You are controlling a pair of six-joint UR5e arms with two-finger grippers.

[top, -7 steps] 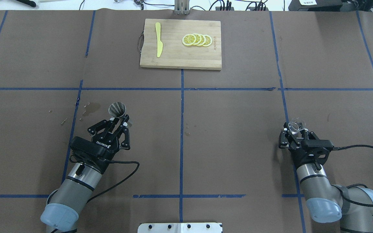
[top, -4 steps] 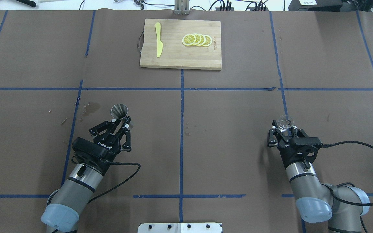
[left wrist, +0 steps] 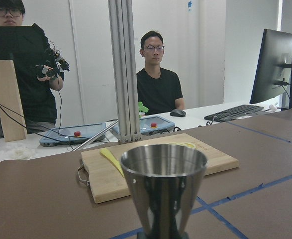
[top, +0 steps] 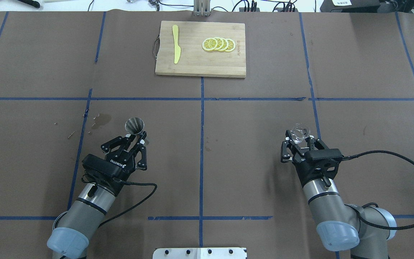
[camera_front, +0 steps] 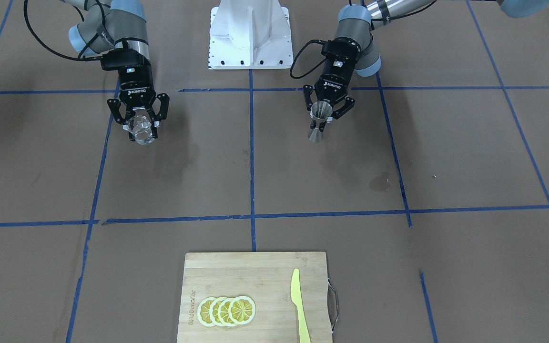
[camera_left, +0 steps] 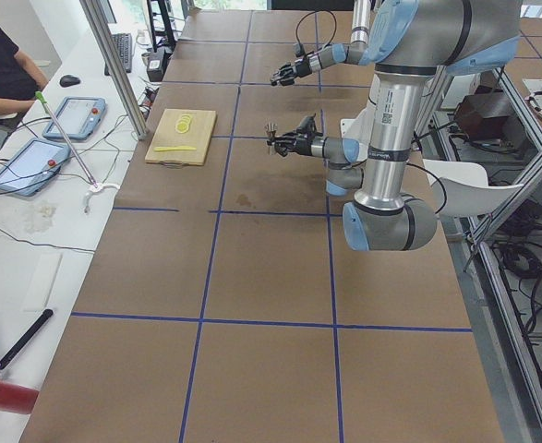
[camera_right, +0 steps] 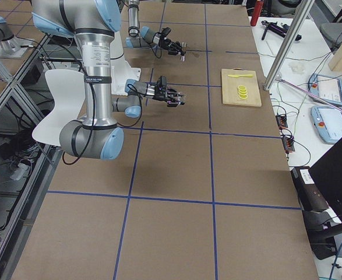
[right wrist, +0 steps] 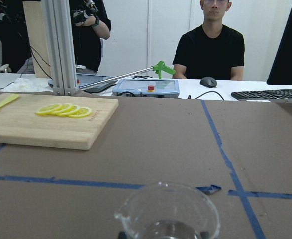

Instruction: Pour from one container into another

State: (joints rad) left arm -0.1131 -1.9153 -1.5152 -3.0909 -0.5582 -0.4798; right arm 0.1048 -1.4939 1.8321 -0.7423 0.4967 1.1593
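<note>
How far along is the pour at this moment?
Done: both picked up, the left gripper shut on the jigger, the right gripper shut on the glass cup. In hand: both held upright, far apart. Left: bring them together and tip the cup over the jigger.

On the brown paper-covered bench, the right end effector at ten o'clock clamps a small clear glass cup; the left end effector at one o'clock grips an upright silver hourglass-shaped steel jigger. At six o'clock a rectangular bamboo cutting board carries yellow lemon slices and a yellow plastic knife.
</note>
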